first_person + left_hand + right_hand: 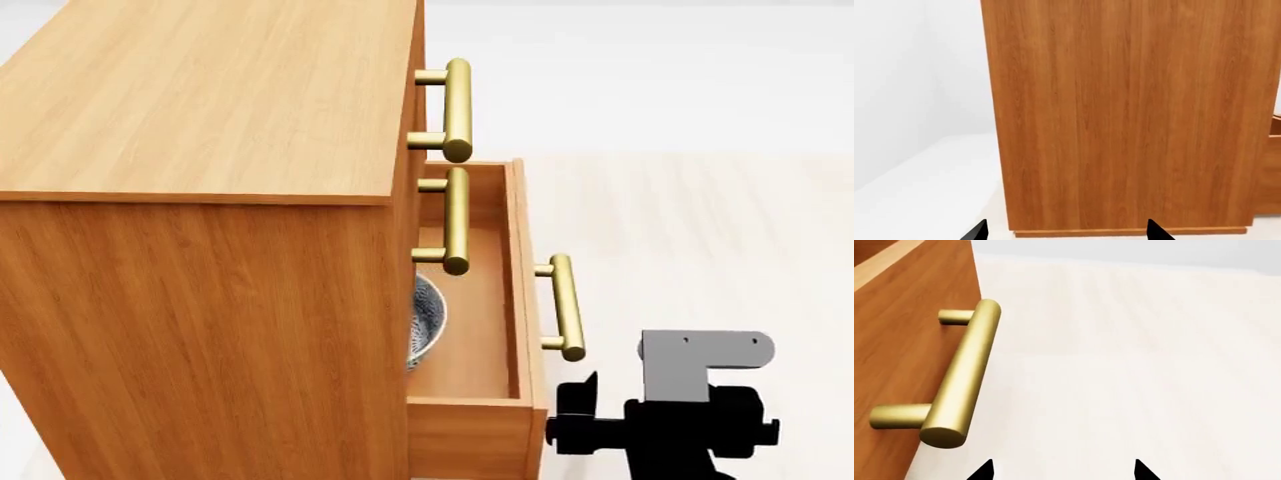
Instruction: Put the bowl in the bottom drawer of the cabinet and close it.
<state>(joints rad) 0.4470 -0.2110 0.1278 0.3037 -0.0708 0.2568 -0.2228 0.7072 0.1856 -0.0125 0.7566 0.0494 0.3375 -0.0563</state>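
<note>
The small round white bowl with blue-grey floral pattern already sits inside the shallow orange-brown wooden bottom drawer of the boxy orange-brown wood-grain cabinet, partly hidden under the 2 upper drawers. That drawer stands pulled out, so only the closing seems left. The right pincer, fingertips apart and empty, hangs just beside the drawer's brass bar handle, not touching it. The left pincer, also apart, faces the cabinet's plain side panel, well away from the bowl.

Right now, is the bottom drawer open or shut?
Open: the bottom drawer juts out from the cabinet, with the bowl showing inside.
</note>
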